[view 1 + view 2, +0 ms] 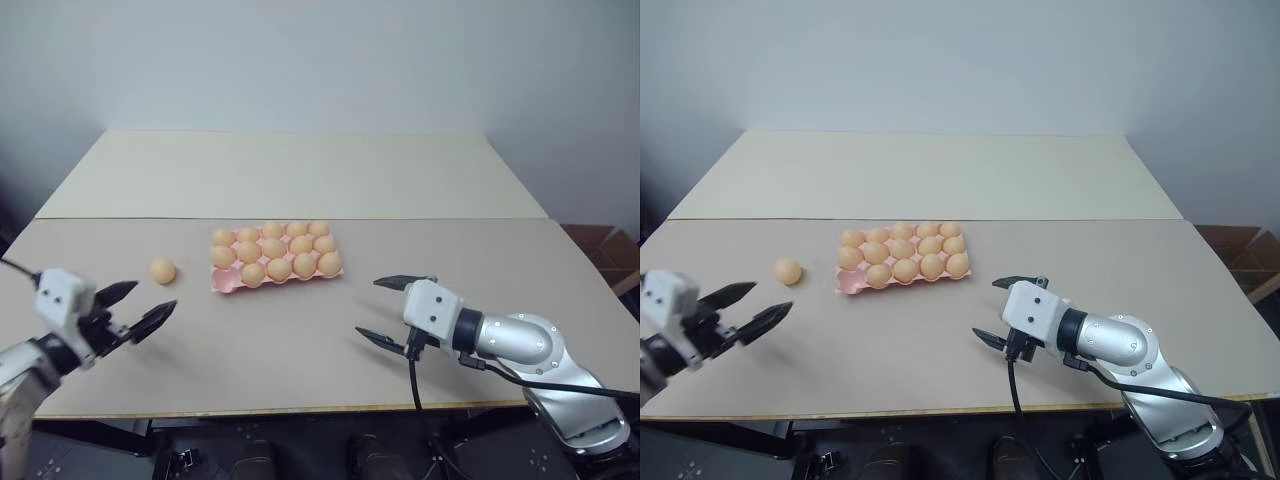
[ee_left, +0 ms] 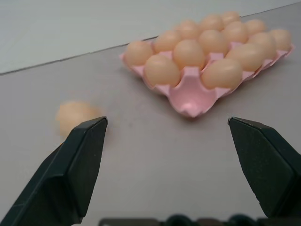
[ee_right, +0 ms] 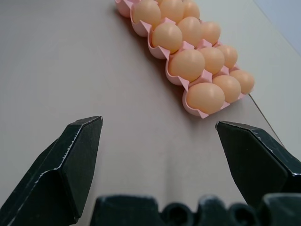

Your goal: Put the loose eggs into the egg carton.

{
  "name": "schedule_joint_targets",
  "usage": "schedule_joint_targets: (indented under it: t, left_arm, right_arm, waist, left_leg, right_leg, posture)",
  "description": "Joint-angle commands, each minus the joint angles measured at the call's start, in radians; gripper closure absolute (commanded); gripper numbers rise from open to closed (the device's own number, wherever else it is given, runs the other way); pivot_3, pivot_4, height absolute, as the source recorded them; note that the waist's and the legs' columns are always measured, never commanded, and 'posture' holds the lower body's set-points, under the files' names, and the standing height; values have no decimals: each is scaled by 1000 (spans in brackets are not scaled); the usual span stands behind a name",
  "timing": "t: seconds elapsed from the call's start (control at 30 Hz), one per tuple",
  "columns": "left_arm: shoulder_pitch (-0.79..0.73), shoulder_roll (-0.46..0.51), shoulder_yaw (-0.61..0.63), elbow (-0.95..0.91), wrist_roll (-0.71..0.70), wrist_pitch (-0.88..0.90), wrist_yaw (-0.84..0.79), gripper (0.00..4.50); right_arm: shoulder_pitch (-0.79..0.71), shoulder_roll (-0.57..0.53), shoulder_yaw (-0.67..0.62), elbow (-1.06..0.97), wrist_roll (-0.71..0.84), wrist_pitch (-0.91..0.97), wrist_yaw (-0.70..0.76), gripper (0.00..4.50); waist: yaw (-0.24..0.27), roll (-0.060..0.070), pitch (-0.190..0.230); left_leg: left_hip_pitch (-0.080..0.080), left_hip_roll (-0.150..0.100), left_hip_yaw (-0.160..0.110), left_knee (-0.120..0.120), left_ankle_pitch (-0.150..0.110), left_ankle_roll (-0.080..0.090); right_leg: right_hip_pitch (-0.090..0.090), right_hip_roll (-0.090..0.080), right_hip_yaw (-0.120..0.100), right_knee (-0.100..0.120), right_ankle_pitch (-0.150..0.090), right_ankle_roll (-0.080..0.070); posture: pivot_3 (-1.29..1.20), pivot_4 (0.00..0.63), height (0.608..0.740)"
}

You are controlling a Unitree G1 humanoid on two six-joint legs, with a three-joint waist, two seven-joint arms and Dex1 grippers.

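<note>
One loose egg (image 1: 163, 270), pale orange-tan, lies on the table left of the egg carton (image 1: 226, 284). The carton is a pink lidless tray, with several matching eggs in its cups and its front-left corner cup bare. My left gripper (image 1: 155, 298) hangs open near the table's front left, a short way in front of the loose egg and apart from it. In the left wrist view the loose egg (image 2: 75, 115) lies just beyond one finger (image 2: 77, 169), with the carton (image 2: 193, 99) further off. My right gripper (image 1: 368, 307) stands open and empty at the front right, pointing towards the carton (image 3: 157, 51).
A second beige table (image 1: 290, 175) butts against the far side of the work table (image 1: 300, 350). The front edge runs on the near side of both grippers. A brown cardboard box (image 1: 600, 245) stands beyond the right edge.
</note>
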Motion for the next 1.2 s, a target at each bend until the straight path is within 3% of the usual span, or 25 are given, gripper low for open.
schedule_joint_targets:
  t: [0.03, 0.2, 0.7, 0.93, 1.2]
  left_arm:
    - [92, 6, 146, -112, -39, 60, 41, 22]
    - [187, -38, 254, -195, -76, 102, 97, 22]
    - [204, -64, 235, -232, -96, 117, 211, 22]
    - [18, -82, 126, -158, -19, 88, 375, 22]
    - [-164, -61, -3, -8, 66, 22, 398, 22]
  right_arm:
    - [-28, -6, -1, 4, 15, -37, 40, 0]
    - [-59, -7, 18, 62, 4, -77, 84, 0]
    - [-90, -2, 29, 85, -3, -93, 124, 0]
    - [-89, 2, 31, 81, -8, -84, 115, 0]
    - [-83, 20, 32, 53, -19, -47, 77, 0]
  waist:
    - [3, 0, 0]
    - [8, -1, 0]
    - [9, -1, -1]
    - [19, -2, -1]
    - [22, -2, -1]
  left_leg:
    - [0, 0, 0, 0, 0, 0]
    - [0, 0, 0, 0, -1, -2]
    - [-1, 0, 1, 0, -1, -2]
    - [-1, 0, 1, 0, -1, -1]
    - [-1, 0, 2, 0, 0, 0]
  right_leg:
    - [0, 0, 0, 0, 0, 0]
    - [0, 0, 0, 0, 0, 0]
    - [-2, 0, 1, 0, 0, 0]
    - [-2, 0, 1, 0, 0, 0]
    - [-2, 1, 2, 1, 0, 0]
  posture:
    - [0, 150, 740]
    - [0, 150, 740]
    - [0, 150, 740]
    - [0, 150, 740]
    - [0, 150, 740]
